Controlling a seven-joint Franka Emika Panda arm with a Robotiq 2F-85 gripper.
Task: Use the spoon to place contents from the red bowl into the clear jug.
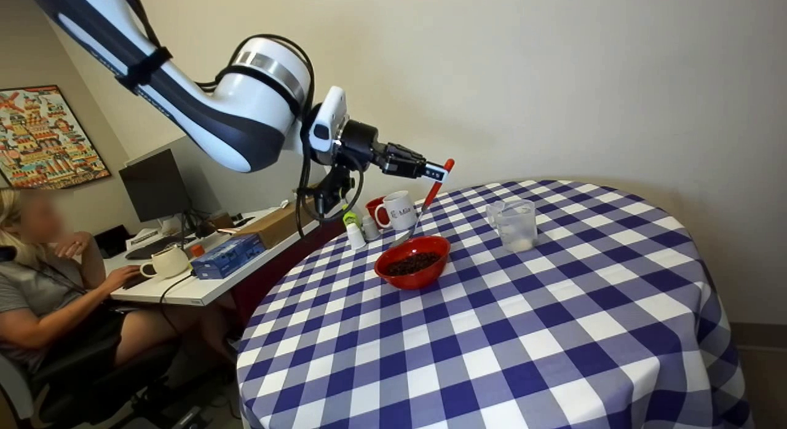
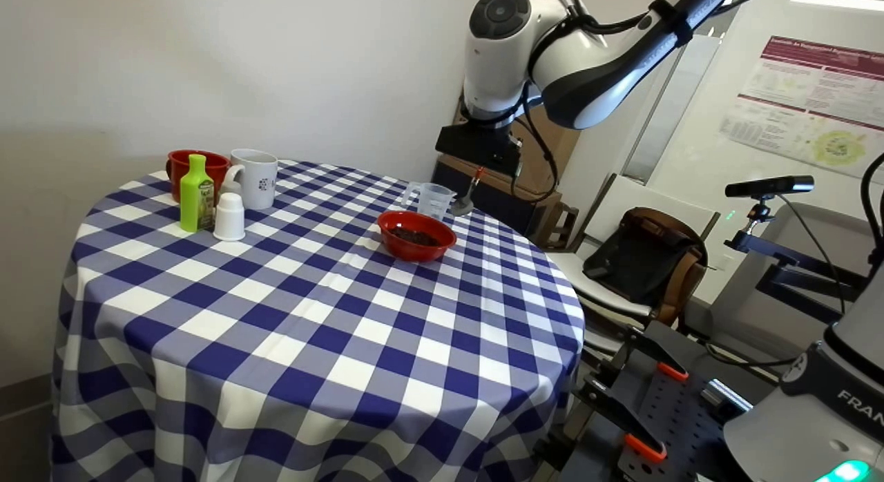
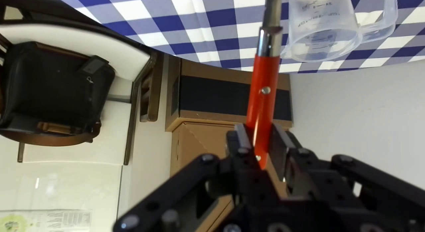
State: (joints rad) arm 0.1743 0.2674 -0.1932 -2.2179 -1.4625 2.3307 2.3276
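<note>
The pincer (image 3: 261, 140) clamps the spoon (image 3: 264, 82) by its red handle — checked tablecloth (image 1: 492, 330) below, a person (image 1: 37, 287) at a desk (image 1: 184, 289).

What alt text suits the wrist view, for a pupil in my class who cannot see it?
A black gripper holds a slim red-handled metal spoon, its scoop end out of frame above. At upper right, a clear plastic jug, seen upside down, stands on a blue-and-white checked tablecloth. At left, a black bag rests on a white chair.
</note>
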